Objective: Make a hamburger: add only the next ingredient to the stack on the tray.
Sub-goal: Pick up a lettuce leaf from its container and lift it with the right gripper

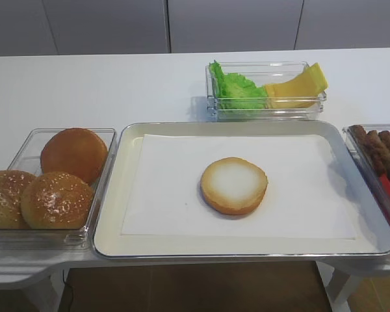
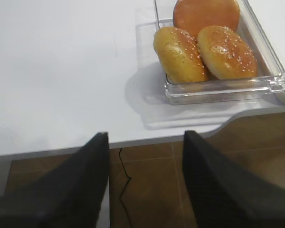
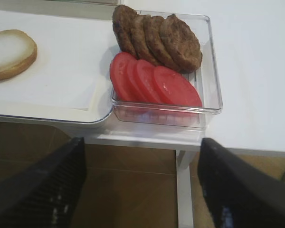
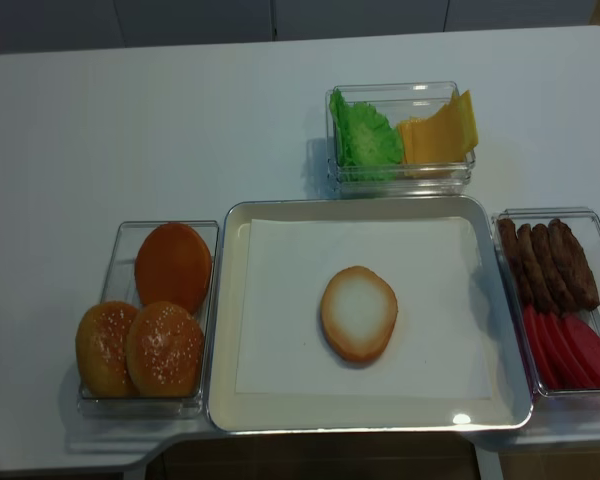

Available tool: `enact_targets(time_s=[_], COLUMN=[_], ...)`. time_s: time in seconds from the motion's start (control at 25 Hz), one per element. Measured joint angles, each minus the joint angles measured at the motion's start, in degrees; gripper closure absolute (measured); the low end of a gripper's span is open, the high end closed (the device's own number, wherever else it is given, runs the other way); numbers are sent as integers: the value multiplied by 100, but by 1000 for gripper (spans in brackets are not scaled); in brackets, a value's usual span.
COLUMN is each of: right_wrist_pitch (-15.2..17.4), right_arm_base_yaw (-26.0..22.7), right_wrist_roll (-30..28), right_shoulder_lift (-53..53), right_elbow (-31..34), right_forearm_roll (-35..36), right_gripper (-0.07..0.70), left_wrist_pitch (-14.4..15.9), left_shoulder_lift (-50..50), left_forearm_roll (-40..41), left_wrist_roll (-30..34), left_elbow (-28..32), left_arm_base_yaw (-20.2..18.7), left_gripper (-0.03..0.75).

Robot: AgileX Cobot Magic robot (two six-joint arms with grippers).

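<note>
Lettuce, bunched bright green leaves (image 1: pixel 237 90), sits in the clear plastic container at twelve o'clock from the large silver metal tray (image 1: pixel 110 221), beside yellow cheese slices (image 1: pixel 298 88); the round bun bottom half (image 1: pixel 234 185) lies on the tray's white paper. Right wrist view: right hand (image 3: pixel 142 185) fingers apart off the white table (image 3: pixel 256 71), tomato slices (image 3: pixel 154 83) and patties (image 3: pixel 156 38) at twelve o'clock. Left wrist view: left hand (image 2: pixel 145 183) apart, sesame buns (image 2: pixel 204 50) at one o'clock.
</note>
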Motion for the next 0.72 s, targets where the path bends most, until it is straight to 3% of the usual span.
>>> enact_targets(time_s=[0.72], right_wrist_pitch=[0], right_arm_base_yaw=[0], right_wrist_roll=[10], right_shoulder_lift=[0], right_elbow=[0], right_forearm_roll=[0], right_gripper=[76], left_wrist_pitch=[0], left_shoulder_lift=[0], left_forearm_roll=[0], left_wrist_roll=[0], left_elbow=[0], left_arm_base_yaw=[0], left_gripper=[350])
